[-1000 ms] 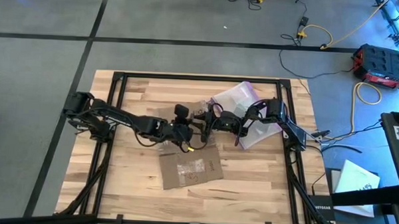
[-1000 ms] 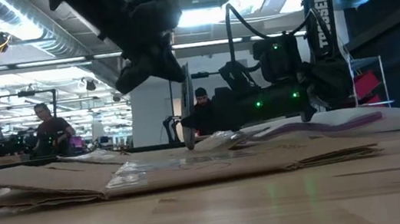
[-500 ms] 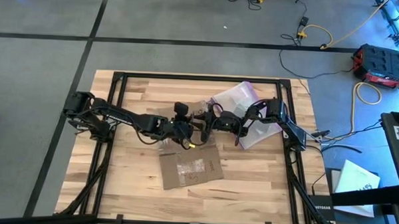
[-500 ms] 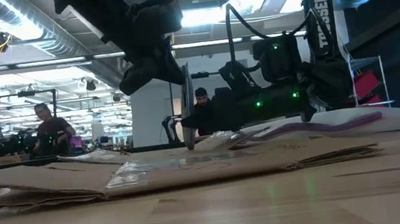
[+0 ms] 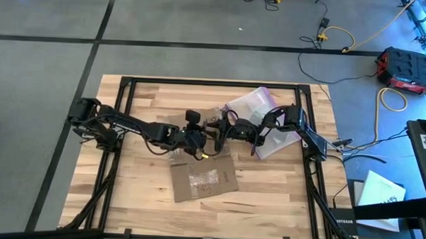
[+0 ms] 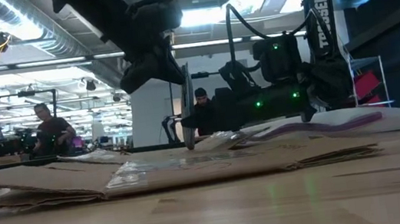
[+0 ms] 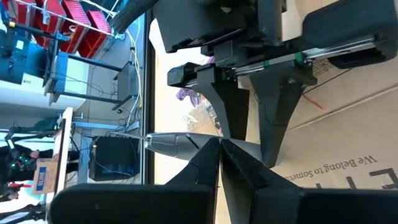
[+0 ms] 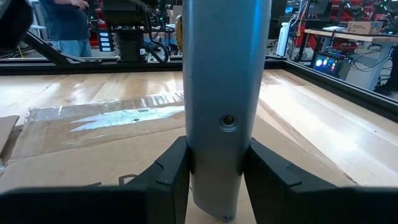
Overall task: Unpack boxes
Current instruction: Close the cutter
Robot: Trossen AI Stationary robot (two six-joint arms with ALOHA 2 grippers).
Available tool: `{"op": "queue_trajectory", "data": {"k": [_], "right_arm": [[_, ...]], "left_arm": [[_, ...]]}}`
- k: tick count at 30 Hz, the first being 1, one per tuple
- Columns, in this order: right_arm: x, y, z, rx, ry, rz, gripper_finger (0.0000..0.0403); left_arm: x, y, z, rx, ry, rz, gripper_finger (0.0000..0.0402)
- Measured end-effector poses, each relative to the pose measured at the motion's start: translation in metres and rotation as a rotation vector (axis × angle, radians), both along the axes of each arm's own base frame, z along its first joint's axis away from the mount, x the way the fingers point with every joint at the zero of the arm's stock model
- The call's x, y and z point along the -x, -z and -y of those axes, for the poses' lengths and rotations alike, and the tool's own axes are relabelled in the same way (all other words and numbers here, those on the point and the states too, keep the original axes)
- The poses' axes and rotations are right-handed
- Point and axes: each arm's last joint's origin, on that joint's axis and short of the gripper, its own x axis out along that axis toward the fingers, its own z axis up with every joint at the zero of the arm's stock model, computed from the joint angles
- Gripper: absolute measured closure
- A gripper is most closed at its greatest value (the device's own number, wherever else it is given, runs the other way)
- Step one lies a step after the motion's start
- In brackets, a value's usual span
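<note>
Knife (image 8: 226, 93) gripped by right gripper (image 8: 214, 177) over flattened box (image 5: 202, 177).
Left gripper (image 7: 219, 163) is kept shut and empty nearby, probably to steady cardboard during cutting.

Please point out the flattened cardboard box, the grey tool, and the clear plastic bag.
Flattened cardboard box (image 5: 204, 179): high view, middle of its taped brown panel.
Grey tool (image 8: 226, 93): right wrist view, flat grey face above the small hole, held between the right claw's fingers.
Clear plastic bag (image 5: 249, 103): high view, its pale upper part.
</note>
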Motion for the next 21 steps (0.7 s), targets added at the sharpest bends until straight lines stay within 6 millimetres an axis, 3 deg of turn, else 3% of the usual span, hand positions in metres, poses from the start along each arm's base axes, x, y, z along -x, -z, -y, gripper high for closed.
{"op": "queue_trajectory", "data": {"k": [21], "right_arm": [[0.000,0.001,0.000,-0.002,0.001,-0.006,0.0299]], "left_arm": [[-0.007,0.011,-0.006,0.001,-0.025,-0.015,0.0402]]}}
